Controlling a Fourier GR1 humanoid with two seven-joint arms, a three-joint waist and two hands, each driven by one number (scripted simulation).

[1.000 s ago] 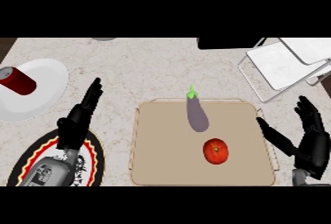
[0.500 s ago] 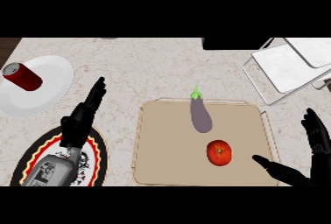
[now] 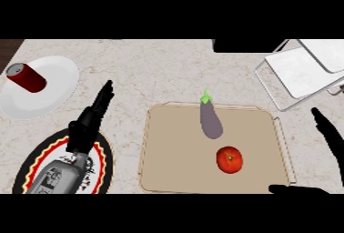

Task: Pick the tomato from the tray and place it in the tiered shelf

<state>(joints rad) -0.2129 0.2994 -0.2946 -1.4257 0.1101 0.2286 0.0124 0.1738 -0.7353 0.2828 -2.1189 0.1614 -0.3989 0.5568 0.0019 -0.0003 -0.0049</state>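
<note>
A red tomato [image 3: 229, 159] lies on the tan tray [image 3: 168, 150], toward its front right. A purple eggplant [image 3: 210, 119] with a green stem lies just behind it. The white tiered shelf [image 3: 304, 68] stands at the back right of the counter. My right hand [image 3: 329, 132] is open at the right edge of the view, fingers straight beside the tray and its thumb low at the tray's front right corner; it is apart from the tomato. My left hand [image 3: 87, 125] rests open left of the tray, fingers pointing away.
A white plate [image 3: 47, 91] at the back left carries a red can [image 3: 25, 78]. A black, red and yellow rimmed plate [image 3: 101, 154] lies under my left forearm at the front left.
My right hand has dropped lower and swung outward, its fingers now held together by the tray's right edge. The view has shifted slightly. The left hand and the tomato stay put.
</note>
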